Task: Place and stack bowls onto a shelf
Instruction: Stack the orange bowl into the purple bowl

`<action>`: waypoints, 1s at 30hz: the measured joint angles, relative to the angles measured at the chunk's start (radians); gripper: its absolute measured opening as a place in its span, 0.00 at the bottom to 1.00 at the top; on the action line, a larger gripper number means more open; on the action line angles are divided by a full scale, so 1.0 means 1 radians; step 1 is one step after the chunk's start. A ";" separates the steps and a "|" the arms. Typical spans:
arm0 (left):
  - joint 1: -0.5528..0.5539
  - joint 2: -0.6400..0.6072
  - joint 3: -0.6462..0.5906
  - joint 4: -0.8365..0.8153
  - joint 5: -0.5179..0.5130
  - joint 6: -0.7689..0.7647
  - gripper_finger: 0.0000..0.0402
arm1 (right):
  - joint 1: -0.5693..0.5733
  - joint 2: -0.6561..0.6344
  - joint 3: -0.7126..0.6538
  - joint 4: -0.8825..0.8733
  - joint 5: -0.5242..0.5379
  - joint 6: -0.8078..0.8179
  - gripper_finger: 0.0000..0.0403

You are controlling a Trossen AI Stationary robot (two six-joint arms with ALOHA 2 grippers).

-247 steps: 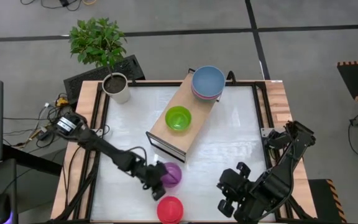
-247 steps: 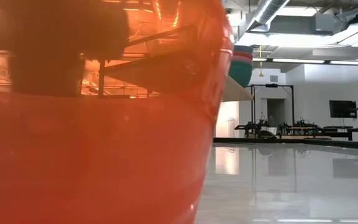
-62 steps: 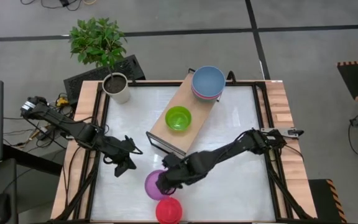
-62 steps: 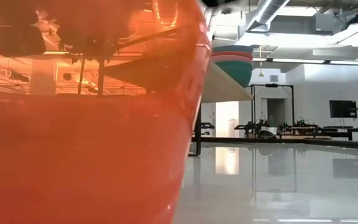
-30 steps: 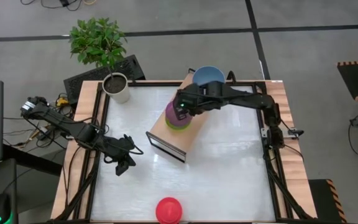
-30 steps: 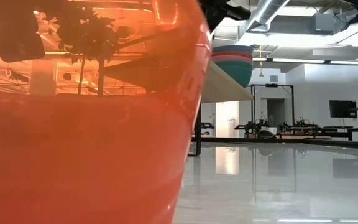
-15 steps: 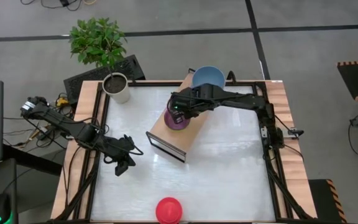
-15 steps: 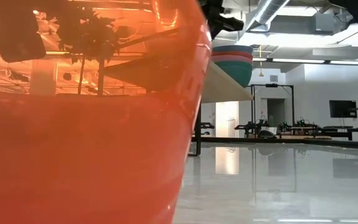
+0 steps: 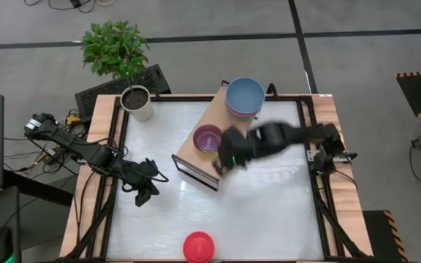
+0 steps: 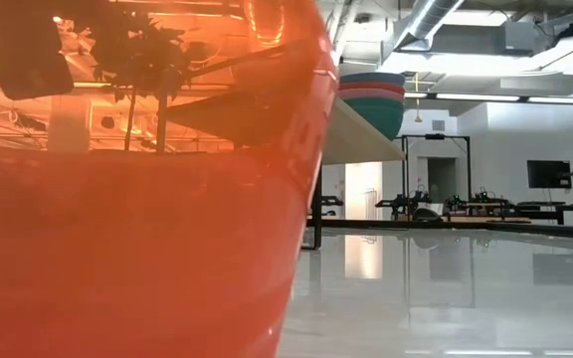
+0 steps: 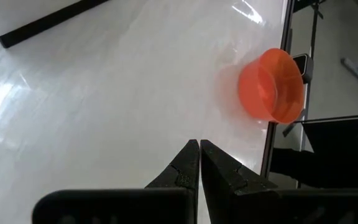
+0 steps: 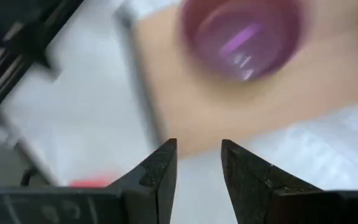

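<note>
The purple bowl sits upright in the middle of the light-wood shelf; no green bowl shows under it. It also appears in the right wrist view. A stack of large bowls with the blue one on top stands on the shelf's far end, and shows in the low view. The red bowl stands on the table at the near edge. My right gripper, blurred, is just off the shelf's near-right side and open. My left gripper is shut over the left of the table.
A white pot with soil and a plant stands at the table's far left corner. The red bowl fills the left of the low view. The shelf runs slantwise across the table's far middle, and bare white table lies to the near right.
My right gripper set the purple bowl down into the green one on the shelf's middle, covering it. It then came off the bowl and swung quickly toward the table's near edge. The purple bowl stays on the shelf.
</note>
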 joint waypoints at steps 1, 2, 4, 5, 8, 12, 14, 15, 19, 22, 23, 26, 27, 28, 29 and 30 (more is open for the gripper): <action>0.000 0.000 0.000 0.000 0.000 0.000 0.00 | 0.048 0.012 0.000 0.011 0.002 0.022 0.38; 0.000 0.000 0.000 0.000 0.000 0.000 0.00 | 0.094 0.028 0.001 0.028 0.004 0.040 0.38; 0.000 0.000 0.000 0.000 0.000 0.000 0.00 | 0.180 0.058 0.000 0.054 0.015 0.073 0.38; 0.000 0.000 0.000 -0.001 -0.001 0.000 0.00 | 0.220 0.085 0.000 0.073 0.021 0.093 0.38; 0.000 0.000 0.000 -0.001 -0.033 -0.001 0.00 | 0.303 0.161 0.000 0.124 0.020 0.140 0.39; 0.000 0.000 0.000 0.000 -0.078 -0.006 0.00 | 0.357 0.274 -0.001 0.204 -0.002 0.164 0.44; 0.000 0.000 0.000 0.001 -0.094 -0.006 0.02 | 0.365 0.326 -0.001 0.274 -0.034 0.164 0.48; 0.000 0.000 0.000 -0.001 -0.100 -0.006 0.03 | 0.365 0.350 -0.001 0.298 -0.050 0.163 0.50; 0.000 0.000 0.000 -0.001 -0.117 0.002 0.09 | 0.350 0.428 -0.001 0.369 -0.109 0.118 0.57; 0.000 0.000 0.000 -0.004 -0.112 0.008 0.14 | 0.330 0.477 0.000 0.389 -0.150 0.114 0.59; 0.000 0.000 0.000 -0.009 -0.108 0.008 0.16 | 0.326 0.490 0.000 0.390 -0.166 0.112 0.59; 0.000 0.000 0.000 -0.025 -0.092 0.009 0.20 | 0.322 0.540 0.000 0.419 -0.213 0.097 0.59; 0.000 0.000 0.000 -0.031 -0.089 0.009 0.21 | 0.320 0.549 -0.001 0.429 -0.235 0.096 0.59; 0.000 0.000 0.000 -0.037 -0.086 0.009 0.21 | 0.320 0.560 -0.001 0.439 -0.248 0.096 0.59; 0.000 0.000 0.000 -0.042 -0.086 0.009 0.22 | 0.321 0.568 -0.001 0.445 -0.261 0.096 0.59; 0.000 0.000 0.000 -0.046 -0.086 0.009 0.22 | 0.321 0.572 -0.001 0.451 -0.270 0.097 0.59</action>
